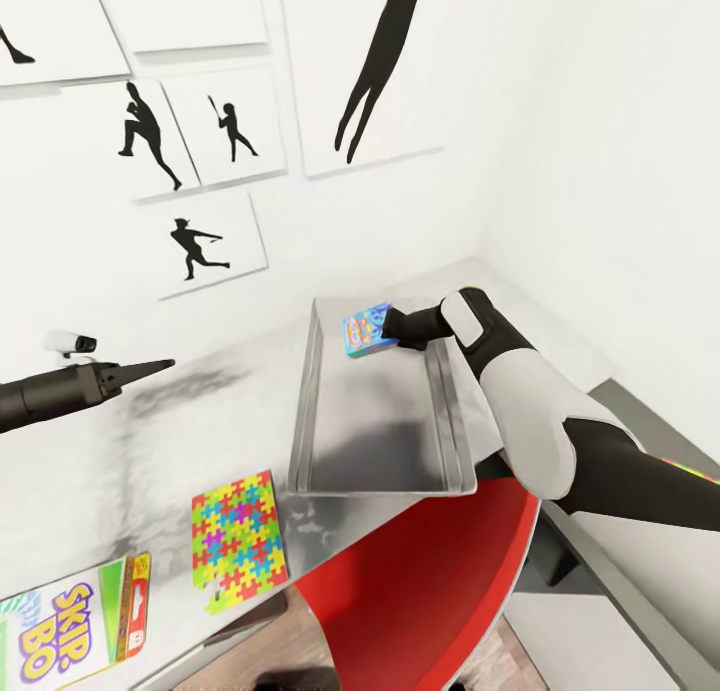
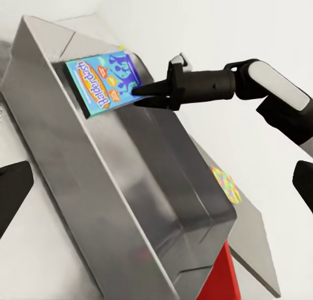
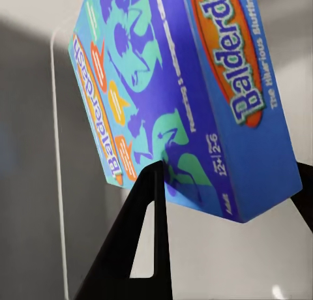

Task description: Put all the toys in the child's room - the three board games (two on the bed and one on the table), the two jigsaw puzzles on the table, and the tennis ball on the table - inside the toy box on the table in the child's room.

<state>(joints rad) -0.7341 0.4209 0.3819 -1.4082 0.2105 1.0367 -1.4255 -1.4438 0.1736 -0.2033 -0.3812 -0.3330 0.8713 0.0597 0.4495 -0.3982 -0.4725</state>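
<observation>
Balderdash box (image 1: 367, 332) tilted in right jaws over toy box (image 1: 320, 371)

Toy box (image 1: 318, 411) interior mostly bare; far end taken up by blue board game (image 1: 367, 331) pinched in right gripper (image 1: 388, 327). Open desk (image 1: 170, 441) between left gripper (image 1: 165, 366) and box. Near edge crowded by jigsaw puzzle (image 1: 238, 541), Skip-Bo box (image 1: 70, 636), red chair (image 1: 420, 581).

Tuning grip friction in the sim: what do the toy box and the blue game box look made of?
Toy box: looks like thin brushed metal, grey with soft reflections, though it may be plastic. Blue game box: apparently printed glossy cardboard, with sharp edges and a busy cover, pinched by the right end effector.
</observation>
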